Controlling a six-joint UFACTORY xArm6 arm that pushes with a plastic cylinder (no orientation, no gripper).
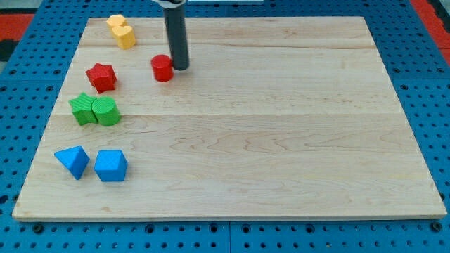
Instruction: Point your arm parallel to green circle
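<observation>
Obs. Your rod stood upright near the view's top, left of centre, with my tip (pixel 181 68) on the bench (pixel 281 140), just beside the red cylinder (pixel 162 68) on its right; whether the two touched could not be told. The rod carries no tool, so there was nothing to call apart, together or clamped.

The green circle (pixel 107 111) sat toward the view's left edge, pressed against a green star (pixel 84 108) on its left. It lay well below and left of the tip.

Others: a red star (pixel 101 76) above the green pair; two yellow blocks (pixel 121 31) touching at the top left; two blue blocks (pixel 93 164) side by side at the lower left.

Judgement: you were early in the approach, not yet aligned with the green circle. The next move probably called for bringing the tip down the view level with the circle, on its right. Watch the red cylinder, which could be dragged if you cut left too soon.
</observation>
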